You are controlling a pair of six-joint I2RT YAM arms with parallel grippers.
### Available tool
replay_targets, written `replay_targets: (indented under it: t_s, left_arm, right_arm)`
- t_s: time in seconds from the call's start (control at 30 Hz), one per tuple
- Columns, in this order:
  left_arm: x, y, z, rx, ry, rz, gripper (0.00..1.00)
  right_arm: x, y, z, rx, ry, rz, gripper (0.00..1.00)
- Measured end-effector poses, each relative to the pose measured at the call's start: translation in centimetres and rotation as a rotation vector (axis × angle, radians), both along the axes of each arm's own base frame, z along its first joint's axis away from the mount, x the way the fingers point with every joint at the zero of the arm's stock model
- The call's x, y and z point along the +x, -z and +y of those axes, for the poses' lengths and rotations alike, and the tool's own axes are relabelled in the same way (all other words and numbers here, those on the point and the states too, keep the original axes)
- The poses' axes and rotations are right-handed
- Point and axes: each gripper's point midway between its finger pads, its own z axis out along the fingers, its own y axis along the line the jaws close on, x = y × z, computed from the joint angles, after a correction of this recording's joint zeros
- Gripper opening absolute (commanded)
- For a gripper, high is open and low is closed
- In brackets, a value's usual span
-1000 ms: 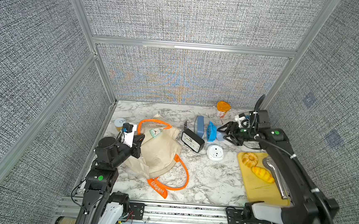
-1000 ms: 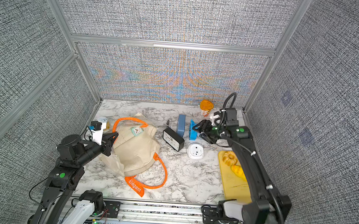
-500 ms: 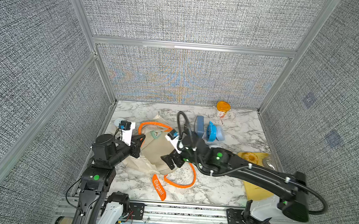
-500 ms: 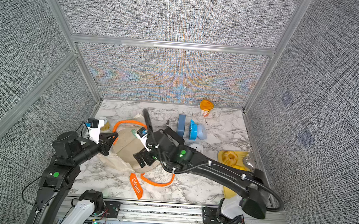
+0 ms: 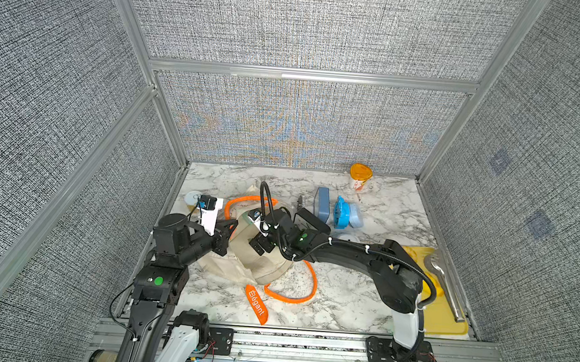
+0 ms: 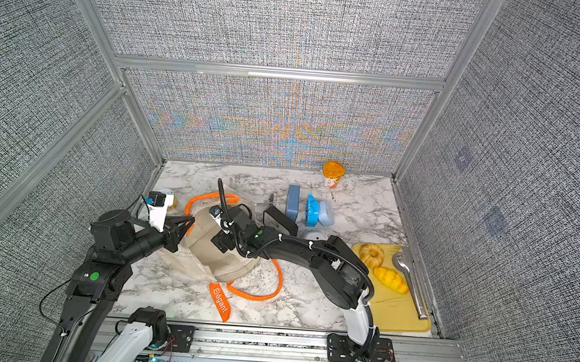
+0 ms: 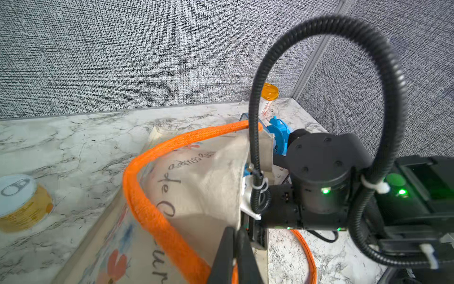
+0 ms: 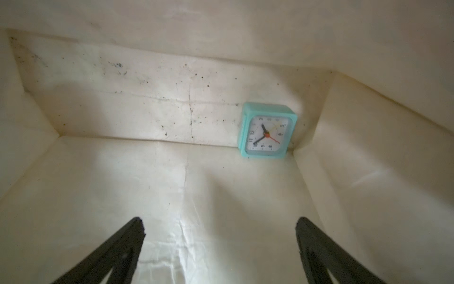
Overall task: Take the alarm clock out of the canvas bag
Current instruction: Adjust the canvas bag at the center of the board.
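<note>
The canvas bag (image 5: 265, 267) (image 6: 222, 259) is cream with orange rope handles (image 7: 152, 214) and lies on its side on the marble table. My left gripper (image 5: 232, 225) (image 6: 190, 221) (image 7: 235, 232) is shut on the bag's rim and holds the mouth up. My right gripper (image 8: 219, 227) is open wide, its fingers (image 8: 130, 236) inside the bag and hidden in both top views. The alarm clock (image 8: 267, 134), small, square and teal with a white face, rests in a far corner of the bag's bottom, well ahead of the fingertips and untouched.
To the right of the bag are a black clock (image 5: 310, 220), a blue box (image 5: 322, 205), a blue round part (image 5: 344, 212) and an orange-lidded cup (image 5: 360, 176). A can (image 7: 22, 199) stands at the left wall. A yellow board (image 6: 401, 315) carries bread and a wrench.
The right arm swung from the back right over to the bag, opened its jaws wide and pushed them into the bag's mouth. The left gripper kept its hold on the rim.
</note>
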Motion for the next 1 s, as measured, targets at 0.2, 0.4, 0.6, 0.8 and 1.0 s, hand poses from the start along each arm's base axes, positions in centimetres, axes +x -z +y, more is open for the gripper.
replay_targets:
  t_s: [0.2, 0.4, 0.6, 0.8, 1.0]
  left_arm:
    - [1.0, -0.3, -0.6, -0.038, 0.013, 0.045, 0.00]
    - [1.1, -0.9, -0.8, -0.044, 0.026, 0.038, 0.00]
    - [0.6, -1.1, -1.4, -0.052, 0.072, 0.034, 0.00]
    - [-0.4, -1.2, -2.1, -0.042, 0.141, 0.034, 0.00]
    - [-0.9, -0.8, -2.4, -0.019, 0.187, 0.042, 0.00]
  right_arm:
    - [-2.4, 0.6, -1.0, -0.032, -0.078, -0.135, 0.99]
    - [-0.4, 1.1, 0.6, -0.065, -0.113, -0.167, 0.99]
    - [3.4, 1.9, 2.4, -0.057, -0.078, -0.143, 0.99]
    - [7.4, 1.7, 2.5, 0.005, 0.029, -0.115, 0.99]
    - [9.0, 2.3, 3.8, 0.054, 0.099, -0.053, 0.99]
